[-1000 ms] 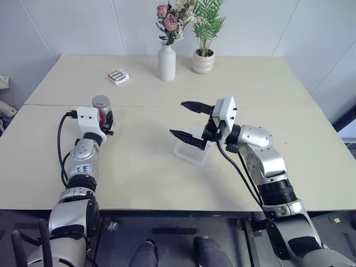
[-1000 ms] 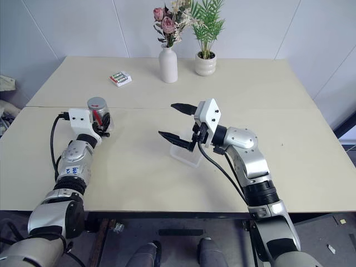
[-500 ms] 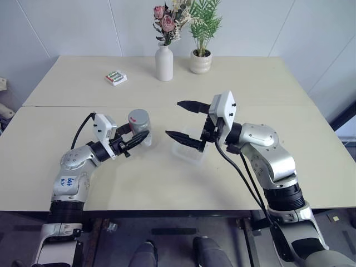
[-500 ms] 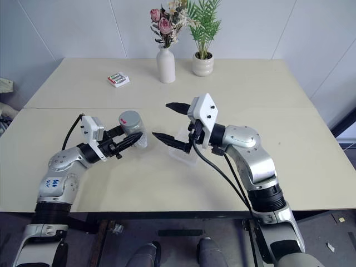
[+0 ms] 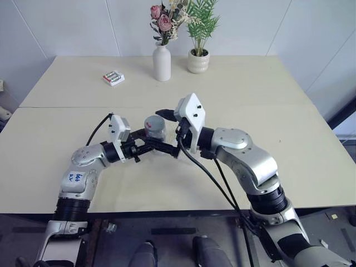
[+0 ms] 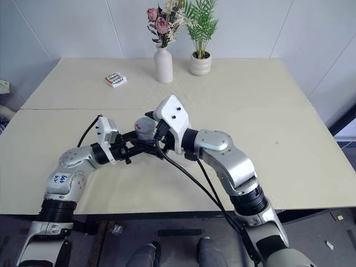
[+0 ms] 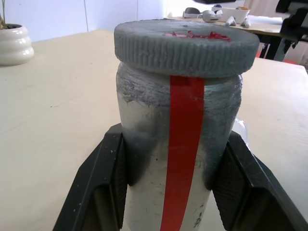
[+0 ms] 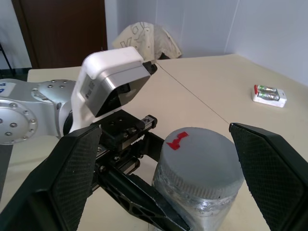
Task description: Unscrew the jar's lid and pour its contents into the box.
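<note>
At frame centre, the left gripper (image 7: 173, 192) clamps the jar (image 7: 178, 159) around its body, lid (image 8: 202, 154) still on. The right gripper (image 8: 163, 168) stands spread wide, straddling the lid without touching it. Recommended: centre both fingers on the ribbed rim, close squarely, then twist. The right wrist view shows the lid's red mark; the left wrist view shows the red label stripe.

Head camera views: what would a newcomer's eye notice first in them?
First, the two arms meeting over the middle of the table: the left pincer is shut on the jar, whose grey lid is on. The right pincer stands open on either side of that lid. Behind them, at the far edge, stand a white flower vase and a potted plant.
</note>
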Controlling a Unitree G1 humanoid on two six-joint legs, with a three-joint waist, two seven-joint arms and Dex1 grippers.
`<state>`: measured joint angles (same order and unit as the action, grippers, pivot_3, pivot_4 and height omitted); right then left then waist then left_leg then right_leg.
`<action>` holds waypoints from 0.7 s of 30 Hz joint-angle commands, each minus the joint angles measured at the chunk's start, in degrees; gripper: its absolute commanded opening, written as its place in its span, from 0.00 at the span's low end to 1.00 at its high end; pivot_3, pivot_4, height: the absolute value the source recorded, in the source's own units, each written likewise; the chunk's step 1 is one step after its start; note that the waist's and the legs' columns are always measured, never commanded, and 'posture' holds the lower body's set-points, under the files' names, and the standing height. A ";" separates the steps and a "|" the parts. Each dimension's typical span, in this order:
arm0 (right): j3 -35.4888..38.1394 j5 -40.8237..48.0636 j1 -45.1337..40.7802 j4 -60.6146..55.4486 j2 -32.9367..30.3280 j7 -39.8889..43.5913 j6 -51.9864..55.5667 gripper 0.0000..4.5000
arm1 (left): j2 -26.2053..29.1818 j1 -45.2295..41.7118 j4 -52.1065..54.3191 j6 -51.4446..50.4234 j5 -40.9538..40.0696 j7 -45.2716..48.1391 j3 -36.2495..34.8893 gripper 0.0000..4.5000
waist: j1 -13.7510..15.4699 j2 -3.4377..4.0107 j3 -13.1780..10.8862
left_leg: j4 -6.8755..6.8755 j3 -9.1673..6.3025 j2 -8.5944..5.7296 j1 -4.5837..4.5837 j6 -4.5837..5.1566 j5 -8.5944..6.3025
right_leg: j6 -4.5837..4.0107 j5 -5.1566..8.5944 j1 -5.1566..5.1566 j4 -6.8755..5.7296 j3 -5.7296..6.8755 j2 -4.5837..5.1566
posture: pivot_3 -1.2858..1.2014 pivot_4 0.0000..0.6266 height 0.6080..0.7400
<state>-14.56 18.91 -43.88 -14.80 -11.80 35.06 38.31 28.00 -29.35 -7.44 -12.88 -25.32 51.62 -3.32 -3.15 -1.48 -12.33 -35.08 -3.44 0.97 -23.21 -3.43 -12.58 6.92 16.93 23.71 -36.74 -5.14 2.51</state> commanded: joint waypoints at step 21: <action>1.98 -1.45 -0.41 2.91 1.67 -3.13 -0.33 1.00 | -1.53 -1.33 1.84 0.56 0.86 1.04 1.25 0.43 | -0.06 0.00 0.00 | 0.04 0.00 0.01 0.00 0.01 -0.01 | 0.00 0.00 0.00 0.07 0.00 0.00 | 0.52 0.24 1.00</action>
<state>-13.76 16.90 -43.72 -10.99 -10.83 32.47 38.76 26.65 -29.38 -7.44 -13.08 -24.55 52.62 -1.72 -3.21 -1.48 -12.33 -35.04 -3.44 0.97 -23.22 -3.42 -12.59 6.93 16.93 23.71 -36.66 -5.14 2.51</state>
